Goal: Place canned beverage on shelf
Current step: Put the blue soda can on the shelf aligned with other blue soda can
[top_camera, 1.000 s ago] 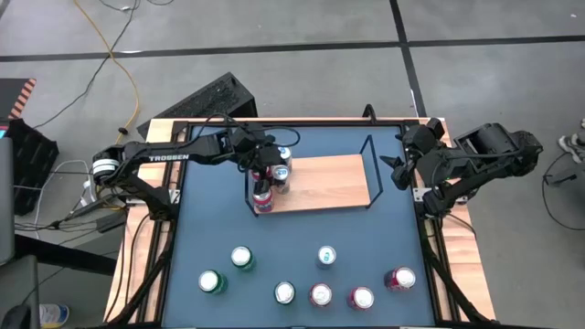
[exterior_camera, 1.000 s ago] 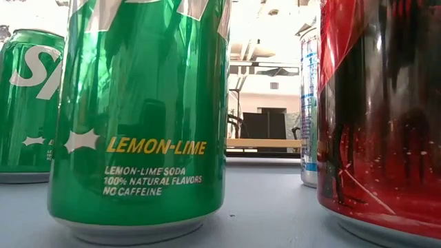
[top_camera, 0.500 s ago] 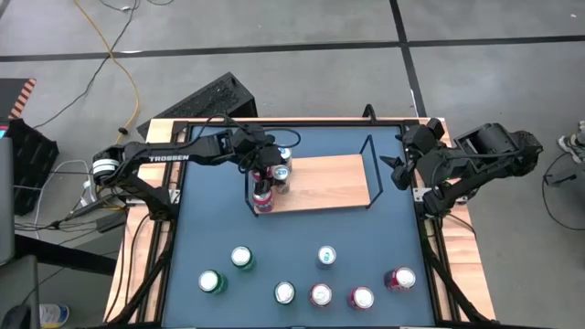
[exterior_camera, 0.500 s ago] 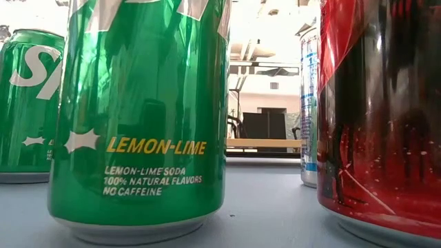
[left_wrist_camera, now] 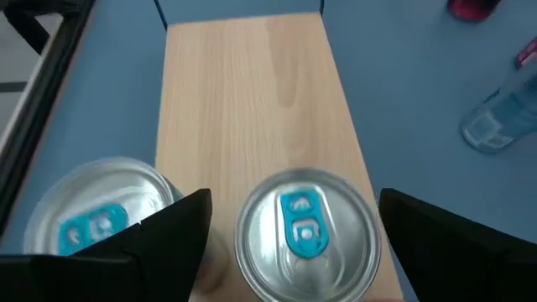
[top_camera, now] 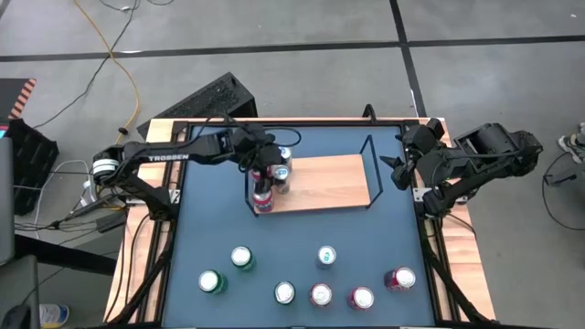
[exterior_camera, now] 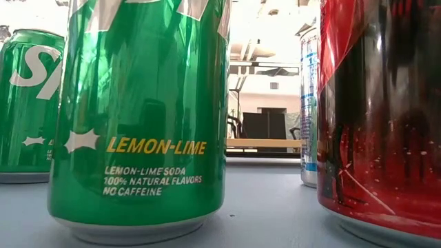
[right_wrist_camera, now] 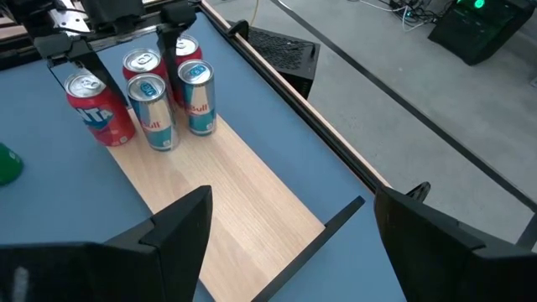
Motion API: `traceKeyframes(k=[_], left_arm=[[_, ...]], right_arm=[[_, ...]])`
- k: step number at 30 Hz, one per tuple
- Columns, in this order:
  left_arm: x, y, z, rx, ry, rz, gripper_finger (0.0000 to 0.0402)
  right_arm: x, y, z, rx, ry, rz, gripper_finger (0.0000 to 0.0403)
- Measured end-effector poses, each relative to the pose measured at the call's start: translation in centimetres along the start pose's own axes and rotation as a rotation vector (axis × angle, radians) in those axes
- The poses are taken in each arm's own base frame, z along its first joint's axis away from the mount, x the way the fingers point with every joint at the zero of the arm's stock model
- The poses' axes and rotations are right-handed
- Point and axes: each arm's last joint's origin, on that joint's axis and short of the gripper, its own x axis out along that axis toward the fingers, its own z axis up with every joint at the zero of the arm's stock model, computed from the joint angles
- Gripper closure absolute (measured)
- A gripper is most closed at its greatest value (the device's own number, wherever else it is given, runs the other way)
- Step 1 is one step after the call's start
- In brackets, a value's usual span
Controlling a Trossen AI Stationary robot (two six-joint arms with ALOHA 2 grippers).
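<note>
Standing upright on the shelf (top_camera: 320, 183), the silver can (left_wrist_camera: 304, 233) sits between the spread left gripper (left_wrist_camera: 289, 231) fingers; shelf long axis left-right

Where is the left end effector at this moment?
In the high view, the left end effector is over the left end of the shelf, open, straddling a silver-and-blue can among the cans there.

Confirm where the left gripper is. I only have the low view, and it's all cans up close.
Observer: Left gripper is over the shelf's left end, jaws open either side of a blue-tabbed can.
Operator: Room left on the shelf?
Observer: Yes. The shelved cans cluster at that end; the rest of the board is bare.
Operator: Right arm?
Observer: Right gripper waits open just off the shelf's other end.
</note>
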Motion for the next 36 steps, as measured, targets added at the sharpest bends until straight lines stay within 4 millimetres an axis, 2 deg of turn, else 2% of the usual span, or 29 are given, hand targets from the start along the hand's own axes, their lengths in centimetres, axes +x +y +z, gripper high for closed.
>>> traceKeyframes(k=[10,18,21,25,30,36], left_arm=[[-0.9,0.3,1.6,0.009,0.003,0.051,0.0072],[-3.5,0.5,6.0,-0.049,-0.08,0.066,0.0072],[-5.6,0.3,8.7,-0.084,-0.133,0.061,0.0072],[-9.2,-0.8,12.5,-0.05,-0.225,0.037,0.0072],[-14.7,-2.7,16.8,0.011,-0.383,0.014,0.0072],[-19.9,-5.1,19.1,0.048,-0.481,-0.03,0.0072]], right_arm=[[0.0,0.0,0.0,-0.001,0.0,0.0,0.0085],[0.1,0.3,0.2,0.0,-0.011,0.001,0.0085],[0.5,1.0,0.6,-0.033,-0.044,-0.003,0.0085],[1.7,3.0,1.8,-0.116,-0.091,-0.003,0.0085],[5.0,5.8,3.8,-0.228,-0.118,-0.013,0.0085],[10.2,8.7,6.4,-0.286,-0.137,0.173,0.0085]])
